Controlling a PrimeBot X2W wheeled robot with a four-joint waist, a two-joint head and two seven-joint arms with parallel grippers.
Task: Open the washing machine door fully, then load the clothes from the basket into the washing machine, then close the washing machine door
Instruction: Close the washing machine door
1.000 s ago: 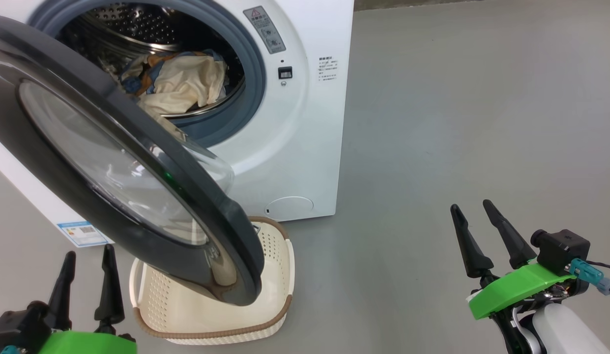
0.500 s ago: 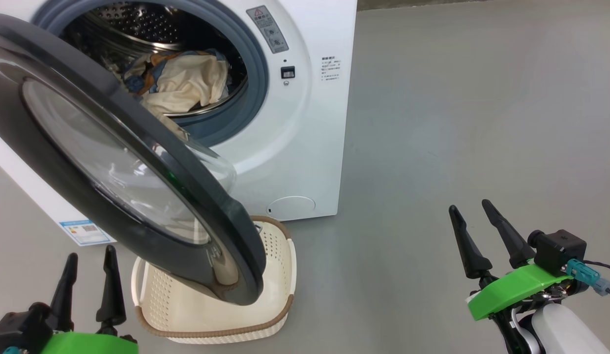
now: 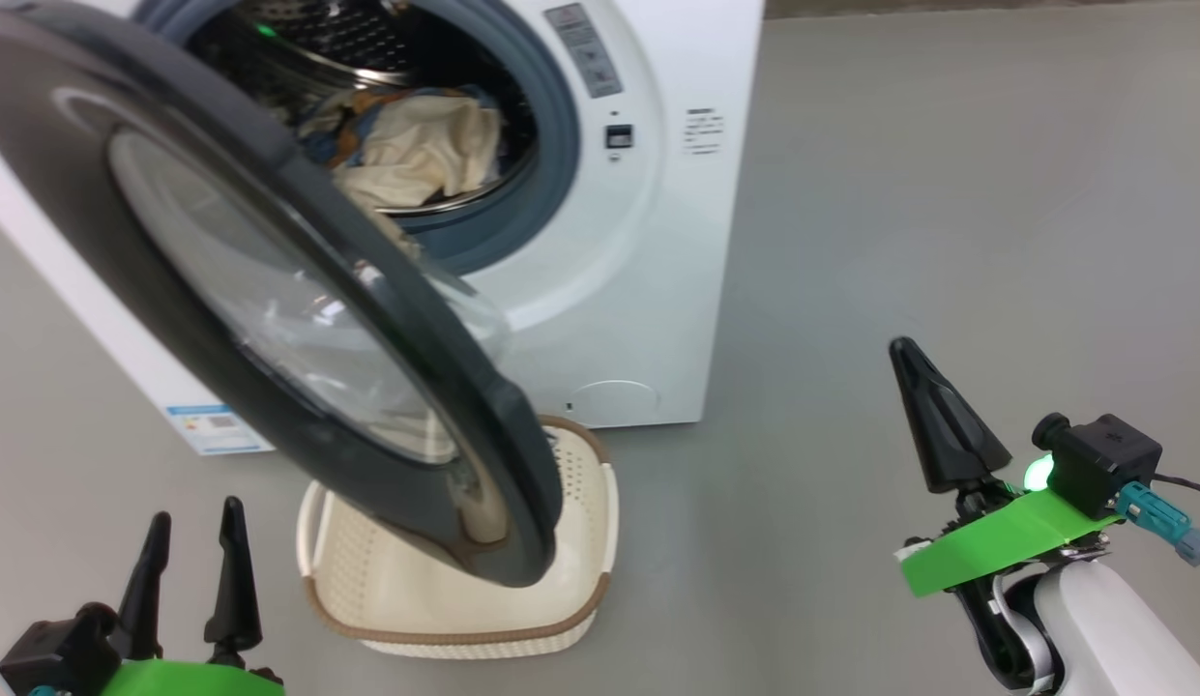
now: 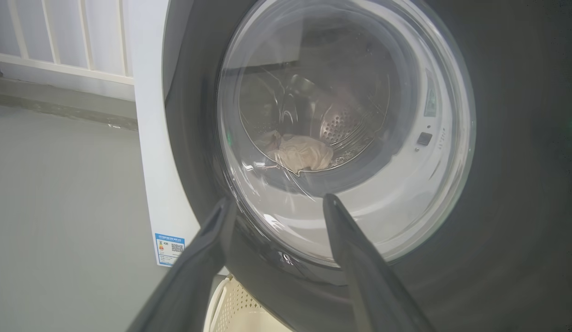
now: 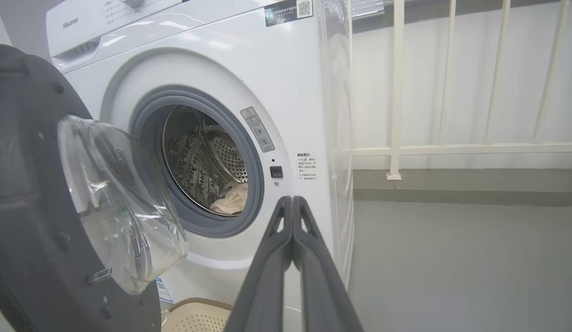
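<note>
**Glossy black plastic and thick glass: a door to push, not pinch**

The door (image 3: 271, 309) hangs open, swung out from the machine (image 3: 658, 242) toward me, with its lower edge over the basket (image 3: 580, 483). I judge it stiff and fairly heavy, so it should swing as one piece on its hinge and not flex. The wide black rim (image 3: 503, 454) looks slick, and I doubt my narrow fingers would hold a pinch on it. A flat push on the rim's outer face, at the free edge far from the hinge, should turn it with the least effort. The clear bowl (image 5: 115, 207) bulges from the inner side. It is the fragile part, and I would keep my tips off it.

The clothes (image 3: 416, 145) lie soft and crumpled in the drum (image 5: 207, 161), with cream cloth near the front lip. A loose fold there could catch in the seal. What I see of the basket is bare.

My left gripper (image 3: 196, 510) is spread wide and sits low before the door's outer face. I cannot tell whether it touches. My right gripper (image 3: 907, 350) has its fingers pressed together on nothing, out over the grey floor (image 3: 948, 193), well apart from the machine.
</note>
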